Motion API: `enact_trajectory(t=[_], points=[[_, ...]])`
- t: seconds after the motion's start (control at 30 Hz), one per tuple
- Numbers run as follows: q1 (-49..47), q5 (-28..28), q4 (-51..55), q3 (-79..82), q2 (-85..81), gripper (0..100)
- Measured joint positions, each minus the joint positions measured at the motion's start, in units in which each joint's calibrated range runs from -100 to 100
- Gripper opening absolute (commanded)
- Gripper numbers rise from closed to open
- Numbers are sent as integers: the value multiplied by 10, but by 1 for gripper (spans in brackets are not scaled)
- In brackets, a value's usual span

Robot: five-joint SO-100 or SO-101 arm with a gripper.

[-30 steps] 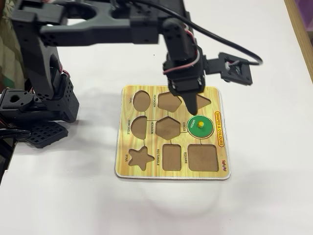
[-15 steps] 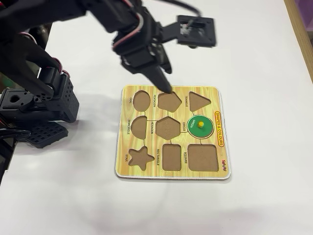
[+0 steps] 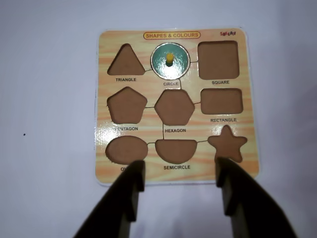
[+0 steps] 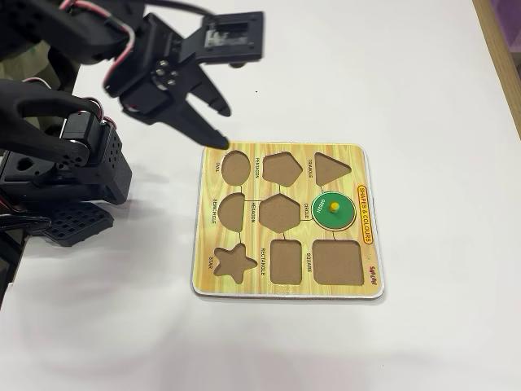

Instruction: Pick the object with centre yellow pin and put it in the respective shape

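Wrist view dim, soft-focus w/ glare on green disc [image 3: 170,60]; fixed view bright, sharp, soft shadows.

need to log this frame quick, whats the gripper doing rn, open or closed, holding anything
Gripper: open, fingers spread apart and empty, above the board's near edge; the green circle piece sits in its slot.

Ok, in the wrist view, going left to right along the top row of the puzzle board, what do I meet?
Empty triangle recess → green circle piece with its yellow pin, seated in the circle slot → empty square recess. The gripper sits open at the bottom edge, below this row.
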Motion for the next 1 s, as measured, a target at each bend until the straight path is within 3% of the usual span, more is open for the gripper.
enact_trajectory(t=[0.37,0.5,0.87,1.0], points=[[0,0,-21,169,-269,17],[0,0,-104,282,-347,17],[0,0,-340,534,-348,17],[1,0,-367,560,-350,17]])
